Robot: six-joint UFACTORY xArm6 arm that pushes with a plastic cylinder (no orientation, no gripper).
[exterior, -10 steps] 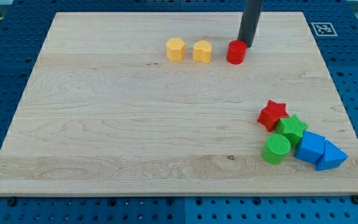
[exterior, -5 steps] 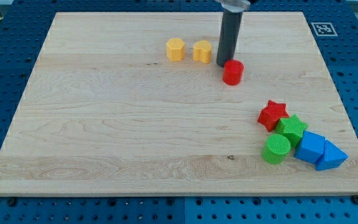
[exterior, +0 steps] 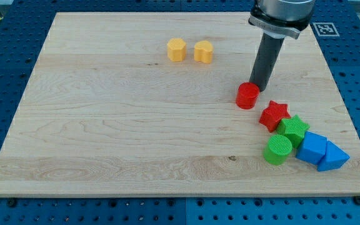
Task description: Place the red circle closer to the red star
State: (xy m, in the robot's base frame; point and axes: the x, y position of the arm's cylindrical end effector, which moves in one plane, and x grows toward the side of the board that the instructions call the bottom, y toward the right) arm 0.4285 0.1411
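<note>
Wooden board [exterior: 105, 125] on blue pegboard. No jaws on this arm, only dark rod. My tip [exterior: 259, 87] touches upper-right edge of red circle [exterior: 247, 95]. Red star [exterior: 274, 115] sits near, just below-right of tip, small gap from circle. Green star [exterior: 294, 130], green cylinder [exterior: 278, 149], two blue blocks [exterior: 320, 150] cluster beyond star. Two yellow blocks [exterior: 189, 50] close together, up-left of tip.

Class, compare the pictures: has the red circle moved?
Yes. The red circle slid toward the view's bottom right, away from the yellow blocks, now near the red star.
</note>
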